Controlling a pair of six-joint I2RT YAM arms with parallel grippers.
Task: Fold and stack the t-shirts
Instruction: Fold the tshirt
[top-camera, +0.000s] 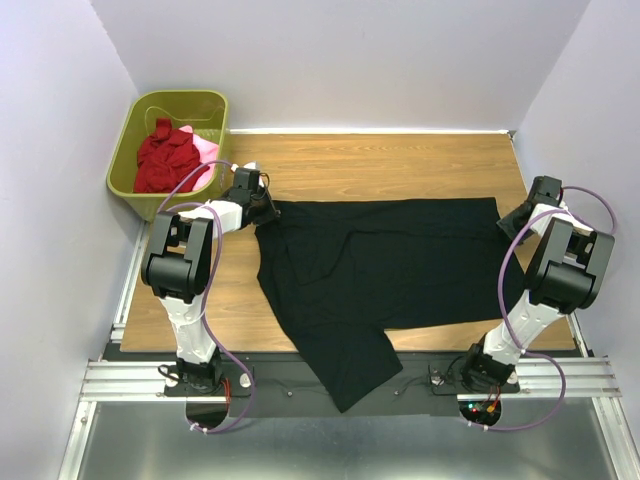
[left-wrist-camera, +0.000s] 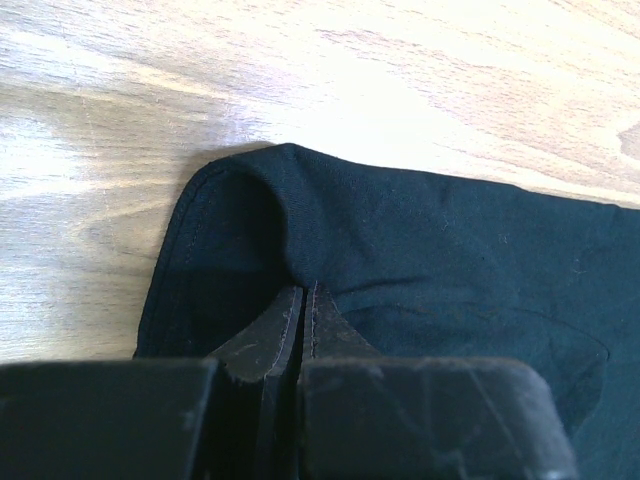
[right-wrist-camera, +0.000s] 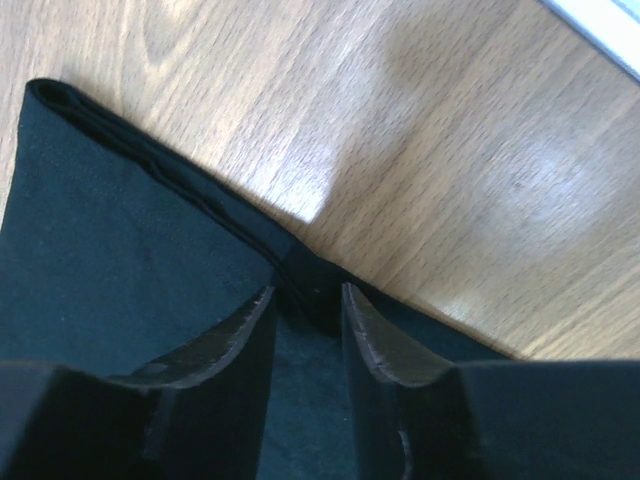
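The large black t-shirt (top-camera: 380, 260) lies spread on the wooden table (top-camera: 400, 160), with one part hanging over the near edge. My left gripper (top-camera: 262, 208) is at its far left corner. In the left wrist view it (left-wrist-camera: 302, 290) is shut on a pinch of the black cloth (left-wrist-camera: 450, 250). My right gripper (top-camera: 522, 215) is at the shirt's far right edge. In the right wrist view it (right-wrist-camera: 307, 292) is open, its fingers astride the folded black edge (right-wrist-camera: 120, 230). A dark red shirt (top-camera: 165, 155) and a pink shirt (top-camera: 205, 148) lie crumpled in the basket.
The olive-green plastic basket (top-camera: 215, 110) stands on the table's far left corner. White walls close in on the left, back and right. Bare wood shows behind the shirt and at the near left.
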